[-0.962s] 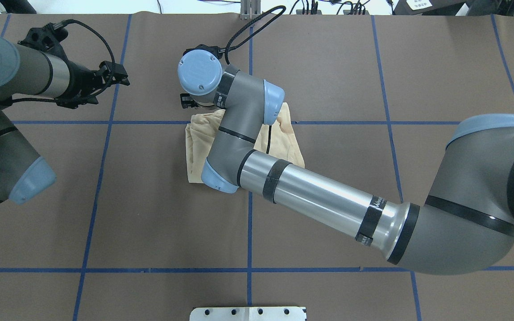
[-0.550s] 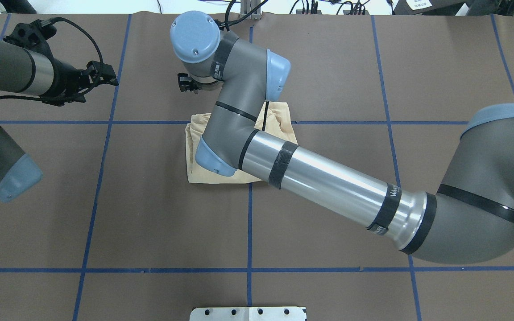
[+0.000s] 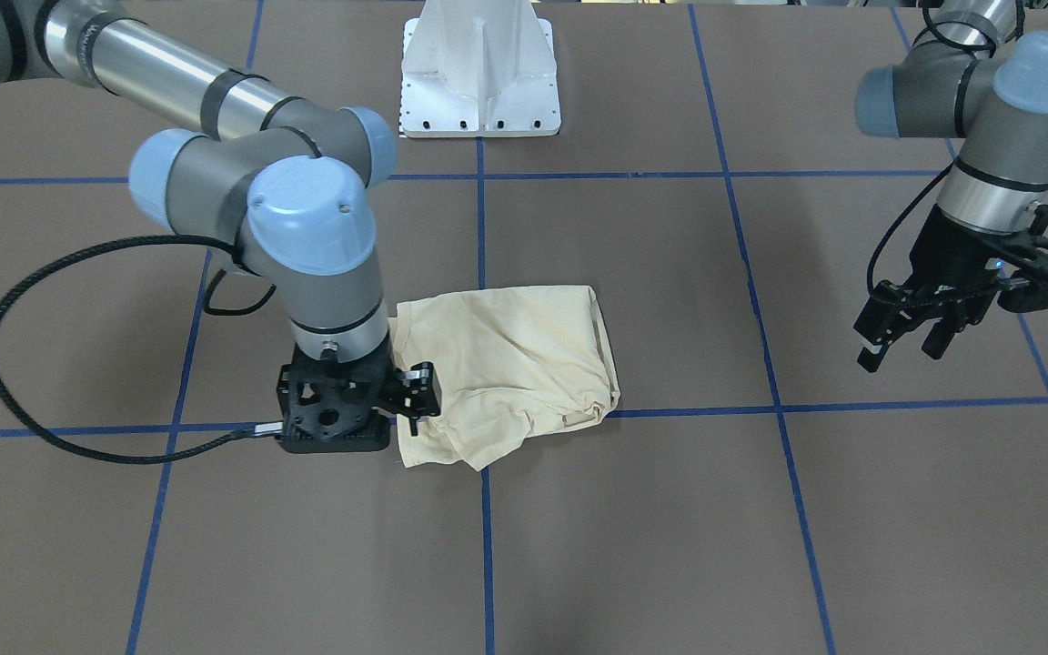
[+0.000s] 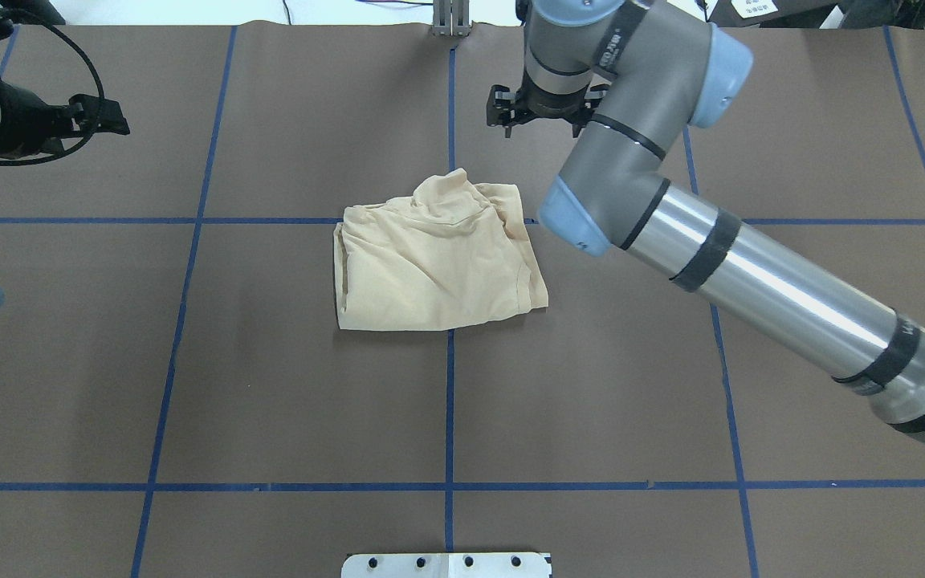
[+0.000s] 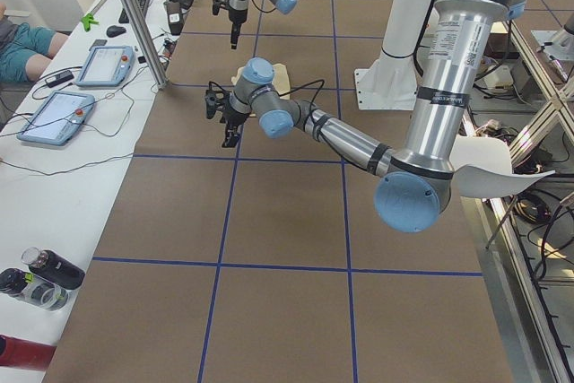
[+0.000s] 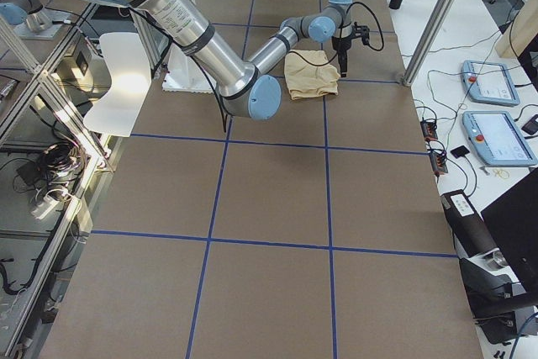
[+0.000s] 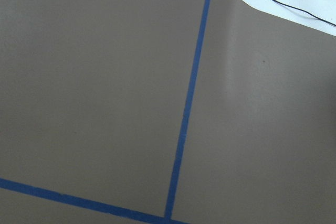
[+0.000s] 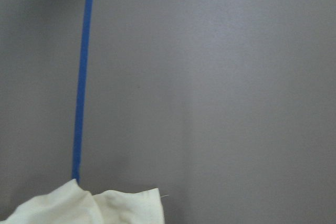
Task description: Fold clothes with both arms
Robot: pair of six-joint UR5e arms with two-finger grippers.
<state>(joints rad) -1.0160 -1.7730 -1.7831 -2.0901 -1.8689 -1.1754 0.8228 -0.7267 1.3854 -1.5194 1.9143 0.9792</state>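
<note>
Overhead exterior coverage is centred on the T-shirt (image 4: 438, 265), which lies as a compact, roughly square bundle near the middle of the table (image 4: 270, 401), across a crossing of the blue tape lines (image 4: 450, 401). Its near and side edges are laid fairly straight, while the far edge is bunched into a small hump, so the fold is judged to be nearly done but not tidy. No print is seen (it is presumably turned inward). The right gripper (image 4: 539, 120) is held above the table beyond the bundle's far right corner, pointed downward and apart from the cloth; only a corner of pale fabric is caught at the bottom of the right wrist view. No cloth is held in it, and its fingers are spread. The left gripper (image 3: 901, 350) is kept well apart on the robot's left, raised over bare table, with its fingers parted and nothing between them. Both grippers are probably kept off the garment so that the finished layers are not dragged or disturbed. If anything more is needed, the hump at the far edge would likely be pressed flat.
</note>
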